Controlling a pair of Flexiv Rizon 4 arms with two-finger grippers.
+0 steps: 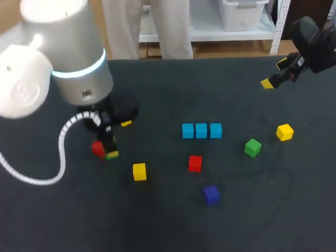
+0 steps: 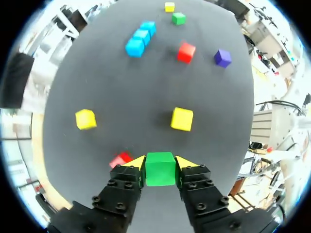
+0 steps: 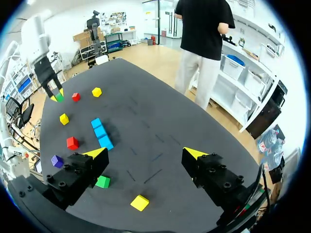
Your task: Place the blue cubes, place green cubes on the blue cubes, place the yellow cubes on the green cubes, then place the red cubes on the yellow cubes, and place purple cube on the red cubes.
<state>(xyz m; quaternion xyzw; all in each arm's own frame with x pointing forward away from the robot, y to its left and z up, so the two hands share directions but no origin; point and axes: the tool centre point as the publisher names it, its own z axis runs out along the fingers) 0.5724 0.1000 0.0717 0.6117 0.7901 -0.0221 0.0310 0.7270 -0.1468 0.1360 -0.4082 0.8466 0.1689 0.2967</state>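
My left gripper (image 1: 108, 148) (image 2: 160, 164) is shut on a green cube (image 2: 160, 169) (image 1: 112, 155), one yellow tip pressed against each side, low over the left of the table. A red cube (image 1: 97, 148) (image 2: 120, 159) lies right beside it. Three blue cubes (image 1: 201, 130) (image 2: 140, 37) form a row at mid-table. A second green cube (image 1: 252, 147) (image 3: 102, 182), a red cube (image 1: 195, 163), a purple cube (image 1: 211, 194) and yellow cubes (image 1: 139, 171) (image 1: 284, 132) (image 1: 126, 123) lie loose. My right gripper (image 1: 276, 74) (image 3: 146, 154) hangs open and empty at the far right.
The table is a dark mat (image 1: 168, 220). Its far edge runs just behind my right gripper. Bare mat stretches along the front and between the blue row and the far edge.
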